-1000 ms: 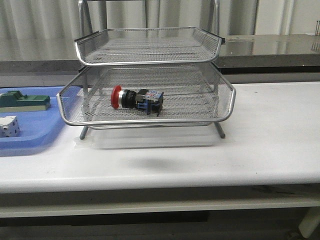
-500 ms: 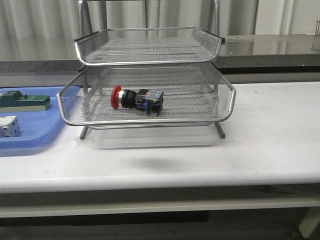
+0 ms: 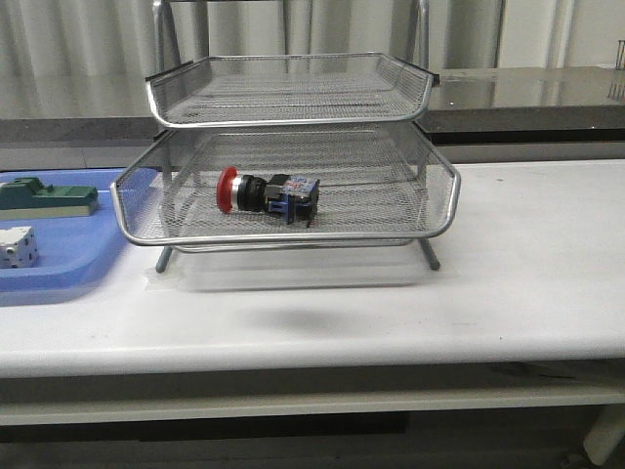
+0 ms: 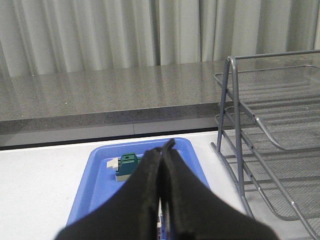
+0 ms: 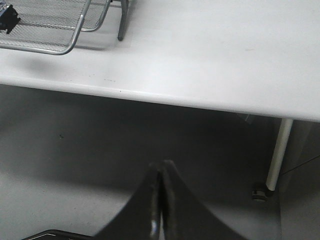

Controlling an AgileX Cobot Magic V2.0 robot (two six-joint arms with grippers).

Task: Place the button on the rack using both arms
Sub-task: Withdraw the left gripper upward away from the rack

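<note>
The button (image 3: pixel 266 192), red cap to the left and blue block to the right, lies on its side in the rack's (image 3: pixel 293 237) lower wire-mesh tier; its blue end (image 5: pixel 7 19) peeks into the right wrist view. Neither arm appears in the front view. My left gripper (image 4: pixel 163 148) is shut and empty, held high over the blue tray (image 4: pixel 95 187), with the rack (image 4: pixel 260 125) off to its side. My right gripper (image 5: pixel 160 166) is shut and empty, held out past the table's front edge (image 5: pixel 200 102) over the floor, far from the rack's corner (image 5: pixel 70 47).
The blue tray (image 3: pixel 59 264) stands left of the rack and holds a green block (image 3: pixel 44 198) and a small white cube (image 3: pixel 18 246). The green block (image 4: pixel 128 164) also shows past my left fingers. A grey counter (image 3: pixel 527 93) runs behind the table. A table leg (image 5: pixel 277 155) stands nearby.
</note>
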